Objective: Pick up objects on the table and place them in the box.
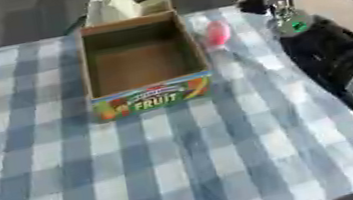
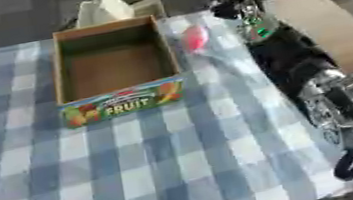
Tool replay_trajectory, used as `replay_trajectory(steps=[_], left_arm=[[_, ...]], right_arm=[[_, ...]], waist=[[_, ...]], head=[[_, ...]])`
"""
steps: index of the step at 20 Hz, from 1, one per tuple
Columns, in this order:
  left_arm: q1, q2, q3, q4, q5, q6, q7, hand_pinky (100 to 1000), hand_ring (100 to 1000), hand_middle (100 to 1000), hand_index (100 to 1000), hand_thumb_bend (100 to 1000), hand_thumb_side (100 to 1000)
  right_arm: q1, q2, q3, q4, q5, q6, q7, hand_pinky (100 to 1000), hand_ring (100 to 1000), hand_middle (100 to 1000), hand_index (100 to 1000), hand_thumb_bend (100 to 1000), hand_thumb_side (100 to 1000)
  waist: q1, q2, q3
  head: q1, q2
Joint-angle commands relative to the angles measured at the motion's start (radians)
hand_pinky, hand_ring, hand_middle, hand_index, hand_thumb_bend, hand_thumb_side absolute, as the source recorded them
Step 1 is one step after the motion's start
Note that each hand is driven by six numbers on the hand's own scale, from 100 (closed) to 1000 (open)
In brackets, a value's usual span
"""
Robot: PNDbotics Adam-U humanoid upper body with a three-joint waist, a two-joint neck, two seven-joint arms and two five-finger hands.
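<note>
I am looking down at a blue-and-white checked tablecloth (image 1: 165, 174) with grey floor beyond it, where the open cardboard box (image 1: 144, 66) marked FRUIT is standing empty. My right arm is reaching along the table's right side to the far corner, and I cannot tell how the right hand (image 1: 255, 3) is set. The pink object (image 1: 217, 32) is lying just right of the box, its long axis running toward and away from me.

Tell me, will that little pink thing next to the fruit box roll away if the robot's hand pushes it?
Probably, a bit. The pink thing looks rounded and smooth, so a push could roll it on the checked cloth. The box stands close on one side and might stop it. It looks small, so likely light, and perhaps slippery to pinch.
</note>
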Motion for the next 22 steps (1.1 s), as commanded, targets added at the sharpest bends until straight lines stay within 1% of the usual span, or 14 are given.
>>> replay_trajectory(steps=[1, 16, 19, 22], left_arm=[[-0.013, 0.003, 0.001, -0.02, 0.004, -0.002, -0.003, 678, 499, 521, 661, 100, 830], [-0.013, 0.003, 0.001, -0.022, 0.006, -0.002, -0.003, 678, 500, 522, 659, 100, 831], [-0.013, 0.004, 0.002, -0.021, 0.006, -0.002, -0.003, 679, 500, 522, 659, 100, 833], [-0.011, 0.004, 0.001, -0.02, 0.005, -0.001, -0.003, 679, 500, 522, 660, 100, 835]], right_arm=[[-0.021, -0.018, -0.001, -0.007, 0.006, -0.003, 0.003, 588, 779, 738, 836, 100, 114], [-0.019, -0.015, 0.002, -0.011, 0.006, -0.017, 0.012, 592, 783, 741, 835, 100, 121], [-0.019, -0.016, 0.012, -0.02, 0.049, -0.034, 0.056, 609, 809, 770, 866, 100, 120], [-0.021, -0.022, 0.024, -0.034, 0.135, -0.062, 0.138, 647, 859, 814, 906, 100, 126]], waist=[[0.004, -0.018, -0.001], [0.002, -0.019, 0.001], [0.003, -0.019, 0.001], [0.004, -0.018, -0.001]], head=[[-0.003, -0.008], [-0.006, -0.011], [-0.008, -0.012], [-0.012, -0.015]])
